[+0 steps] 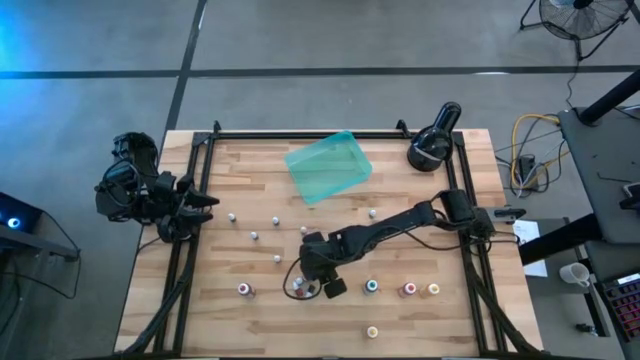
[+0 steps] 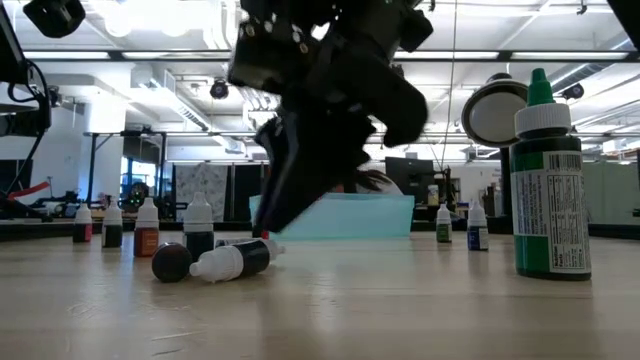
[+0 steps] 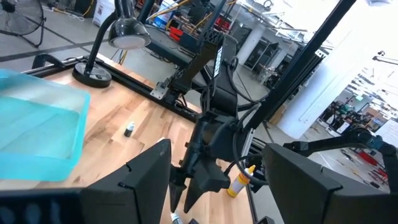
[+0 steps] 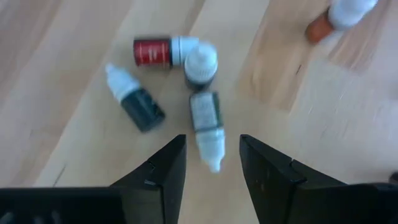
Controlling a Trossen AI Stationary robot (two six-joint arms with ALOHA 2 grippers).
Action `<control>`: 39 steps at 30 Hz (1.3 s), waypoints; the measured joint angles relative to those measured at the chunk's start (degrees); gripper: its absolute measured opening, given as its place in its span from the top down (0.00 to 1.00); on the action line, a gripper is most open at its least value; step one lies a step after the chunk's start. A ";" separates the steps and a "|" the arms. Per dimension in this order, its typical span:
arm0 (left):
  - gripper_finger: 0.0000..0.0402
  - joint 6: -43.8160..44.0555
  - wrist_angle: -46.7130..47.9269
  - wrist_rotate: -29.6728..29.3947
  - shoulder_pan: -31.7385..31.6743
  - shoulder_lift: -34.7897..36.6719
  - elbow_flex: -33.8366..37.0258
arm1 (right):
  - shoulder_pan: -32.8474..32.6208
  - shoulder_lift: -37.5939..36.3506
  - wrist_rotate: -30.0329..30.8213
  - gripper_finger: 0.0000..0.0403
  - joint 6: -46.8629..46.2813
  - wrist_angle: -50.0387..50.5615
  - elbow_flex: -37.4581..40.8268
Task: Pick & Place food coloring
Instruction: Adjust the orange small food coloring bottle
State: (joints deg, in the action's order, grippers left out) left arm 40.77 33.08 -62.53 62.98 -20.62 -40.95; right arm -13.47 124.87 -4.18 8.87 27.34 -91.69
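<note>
On wooden tabletop [image 1: 270, 300] (industrial hall behind): scattered bottles [image 4: 205, 121].

orange bottle [image 4: 323, 23] blurred and cut by the frame edge, teal tray [image 3: 37, 130] cropped — some bottle colours in the high view too small to tell

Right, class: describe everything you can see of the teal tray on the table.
The teal tray is a translucent, rectangular, plastic-looking container with low walls and rounded corners. It sits on the wooden table near its far edge, turned at an angle to the edges, between the two arms. Nothing can be seen inside it, and no bottle or gripper touches it. A black round lamp stands apart to one side. From table height it shows as a pale teal band behind the right gripper.
</note>
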 joint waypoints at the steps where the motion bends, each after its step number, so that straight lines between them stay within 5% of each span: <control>1: 0.44 -0.04 -0.01 -0.02 0.01 0.00 0.00 | 0.00 0.08 0.01 0.64 0.13 -0.67 -0.03; 18: 0.44 0.22 0.00 -0.33 0.01 0.00 0.00 | 0.15 3.02 -0.36 0.69 -0.34 -0.03 -0.12; 33: 0.44 0.20 0.00 -0.33 0.02 0.00 0.00 | 0.15 3.00 -0.27 0.87 0.26 -0.44 -0.03; 39: 0.44 0.20 -0.01 -0.32 0.00 0.00 0.00 | 0.41 3.02 -0.20 0.87 -4.29 9.61 -3.94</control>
State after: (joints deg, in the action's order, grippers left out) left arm 40.97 33.07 -62.85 62.98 -20.62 -40.95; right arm -13.06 127.90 -4.38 4.58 36.95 -95.63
